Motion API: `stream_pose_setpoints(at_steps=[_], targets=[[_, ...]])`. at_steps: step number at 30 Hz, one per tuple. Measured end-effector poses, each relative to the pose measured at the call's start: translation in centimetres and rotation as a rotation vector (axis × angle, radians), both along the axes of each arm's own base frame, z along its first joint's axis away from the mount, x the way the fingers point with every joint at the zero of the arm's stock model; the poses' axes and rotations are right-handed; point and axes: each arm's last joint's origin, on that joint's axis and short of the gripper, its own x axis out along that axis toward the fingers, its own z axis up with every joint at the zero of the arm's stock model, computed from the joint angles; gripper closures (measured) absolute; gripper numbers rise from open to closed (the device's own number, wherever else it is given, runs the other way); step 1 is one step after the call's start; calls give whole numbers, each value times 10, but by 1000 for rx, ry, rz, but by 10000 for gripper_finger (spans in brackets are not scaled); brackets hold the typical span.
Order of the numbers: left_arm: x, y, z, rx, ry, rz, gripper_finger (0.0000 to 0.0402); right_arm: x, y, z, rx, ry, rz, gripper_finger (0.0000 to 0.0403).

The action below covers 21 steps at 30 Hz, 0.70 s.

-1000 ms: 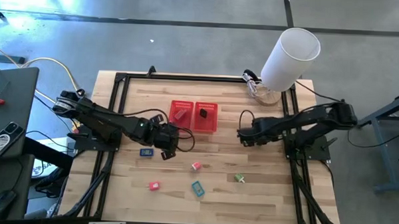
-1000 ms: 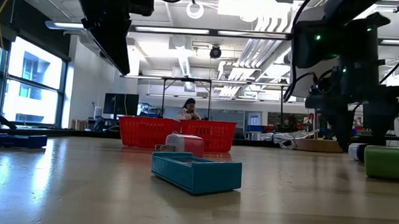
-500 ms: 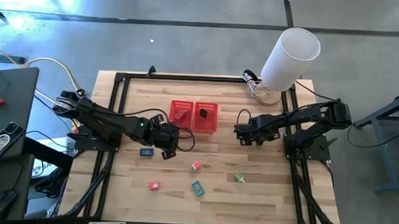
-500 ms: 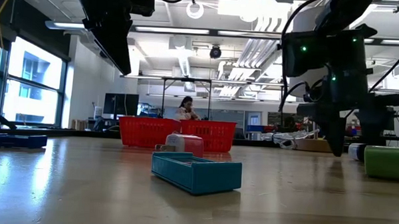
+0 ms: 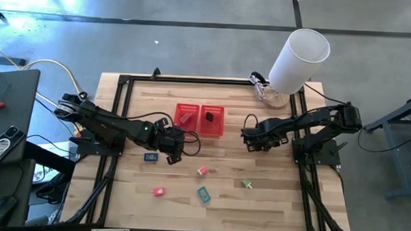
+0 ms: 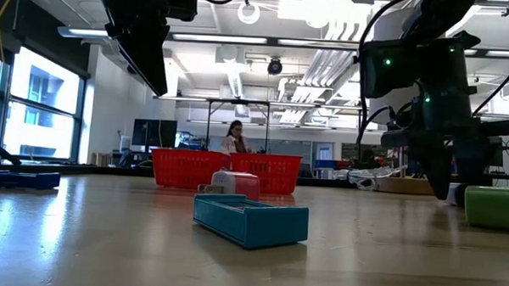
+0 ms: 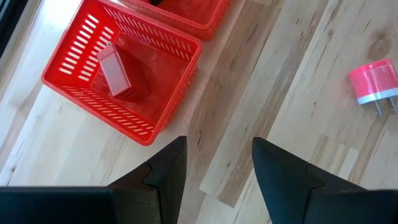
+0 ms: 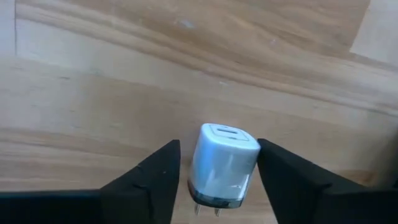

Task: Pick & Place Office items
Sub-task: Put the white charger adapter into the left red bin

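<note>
A small white plug charger [image 8: 222,163] lies on the table, and my right gripper [image 8: 219,149] points straight down with its fingers closing around it, right of the red mesh basket [image 5: 200,120]. The basket holds a red item [image 7: 115,68] and a black item [image 5: 209,118]. My left gripper [image 7: 217,146] hangs open and empty above the table by the basket's near left corner. Loose on the wood lie a dark blue item [image 5: 150,156], a pink plug [image 7: 372,82], a red-pink item [image 5: 159,191], a teal box [image 6: 250,221] and a green item [image 6: 494,208]. My right gripper takes the white charger by its two opposite sides [image 8: 255,155], one finger on each, coming from above and pointing down. One finger [image 8: 280,180] meets the charger's upper corner; whether the other finger touches, I cannot tell. The charger sits tilted on the wood, prongs [image 8: 205,210] toward the wrist.
A big white cylinder [image 5: 300,58] stands at the table's far right corner. A black frame [image 5: 124,82] runs along the table's edges. The low view shows a person in the room behind the basket.
My right gripper has drawn its fingers in from wide open until they stand close against the white charger. My left arm has kept still.
</note>
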Motion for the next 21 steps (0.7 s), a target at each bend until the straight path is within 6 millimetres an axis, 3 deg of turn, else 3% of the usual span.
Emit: stream_pose_setpoints(at_steps=[12, 21], targets=[[0, 0, 0, -2, -1, 3, 229, 4, -1, -2, -11, -16, 119, 285], [0, 0, 0, -2, -1, 2, 229, 18, -4, -15, -35, -44, 262, 285]])
